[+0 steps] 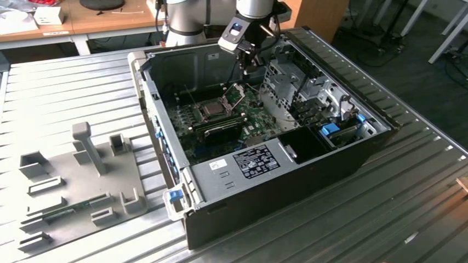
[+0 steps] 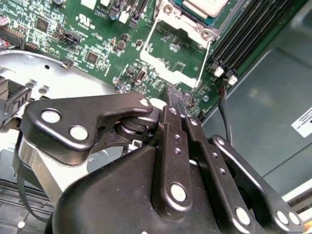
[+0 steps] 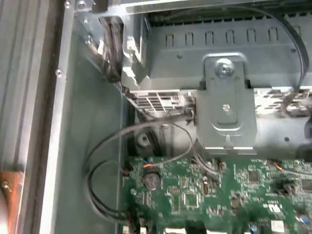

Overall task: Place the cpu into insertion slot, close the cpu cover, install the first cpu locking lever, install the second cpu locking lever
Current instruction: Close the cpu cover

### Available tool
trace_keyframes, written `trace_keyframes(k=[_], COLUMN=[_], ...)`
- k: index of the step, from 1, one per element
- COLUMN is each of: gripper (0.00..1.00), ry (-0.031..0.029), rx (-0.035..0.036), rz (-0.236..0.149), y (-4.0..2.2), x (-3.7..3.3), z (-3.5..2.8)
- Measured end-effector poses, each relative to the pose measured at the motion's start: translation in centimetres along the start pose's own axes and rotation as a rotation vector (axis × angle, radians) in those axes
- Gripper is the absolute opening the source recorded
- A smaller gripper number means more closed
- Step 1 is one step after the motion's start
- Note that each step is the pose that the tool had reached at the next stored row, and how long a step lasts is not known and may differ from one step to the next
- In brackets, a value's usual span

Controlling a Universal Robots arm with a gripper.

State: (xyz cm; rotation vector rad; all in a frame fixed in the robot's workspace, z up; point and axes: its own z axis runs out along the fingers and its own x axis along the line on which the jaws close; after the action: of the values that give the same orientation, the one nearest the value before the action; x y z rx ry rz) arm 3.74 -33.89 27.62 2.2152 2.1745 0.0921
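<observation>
Exterior view shows a ribbed metal table [image 1: 409,181] carrying an open computer case [image 1: 241,216] that lies on its side. Near the table's edge at the exterior view's left is a grey plate [image 1: 73,186] with upright holders.

A green circuit board [image 1: 192,137] covers the floor of the case. A metal drive cage [image 1: 292,82] stands along the case wall at the exterior view's right. Black memory slots [image 1: 219,129] run across the board just beside the socket.

The insertion slot [image 1: 203,111] sits near the middle of the board. The cpu [image 1: 215,110] lies flat inside it, grey top up. The cpu cover [image 1: 235,94] is not down over the chip: it stands tilted up from the slot's far edge.

The arm [image 1: 256,8] comes down from above the case's back wall. Its gripper [image 1: 249,67] hangs low inside the case, just beside the raised cover, on the side away from the chip.

In the second wrist view the gripper [image 2: 176,100] has its black fingers [image 2: 170,146] drawn close together. The tips are at the free edge of the cover [image 2: 165,68], but they do not pinch it. Beyond that edge are the slot [image 2: 171,14] and the cpu [image 2: 204,5].

In the first wrist view, dark cables [image 3: 112,146] loop over a corner of the board [image 3: 195,195].
</observation>
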Motion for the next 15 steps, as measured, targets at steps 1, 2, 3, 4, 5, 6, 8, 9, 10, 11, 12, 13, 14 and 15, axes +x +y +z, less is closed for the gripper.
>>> trace_keyframes(k=[1,2,3,4,5,6,8,9,10,11,12,13,14,15], gripper=[0.1,0.1,0.1,0.1,0.1,0.1,0.1,0.1,0.1,0.1,0.1,0.1,0.1,0.1], ry=[0.0,0.0,-0.0001,-0.0003,-0.0004,-0.0005,-0.0007,-0.0008,-0.001,-0.001,-0.0011,-0.0012,-0.0013,-0.0013], rx=[-0.0001,-0.0001,-0.0001,-0.0001,-0.0001,-0.0001,-0.0002,-0.0002,-0.0002,-0.0003,-0.0003,-0.0003,-0.0003,-0.0004], rz=[0.001,0.003,0.004,0.006,0.007,0.009,0.012,0.013,0.014,0.015,0.017,0.018,0.019,0.019], y=[0.07,0.13,0.18,0.24,0.31,0.38,0.47,0.51,0.54,0.56,0.57,0.57,0.57,0.56], x=[0.0,0.01,0.01,0.0,0.0,0.01,0.0,0.0,0.0,0.0,0.0,0.0,0.0,-0.01], z=[0.03,0.07,0.12,0.17,0.23,0.29,0.46,0.53,0.6,0.67,0.75,0.86,0.97,1.1])
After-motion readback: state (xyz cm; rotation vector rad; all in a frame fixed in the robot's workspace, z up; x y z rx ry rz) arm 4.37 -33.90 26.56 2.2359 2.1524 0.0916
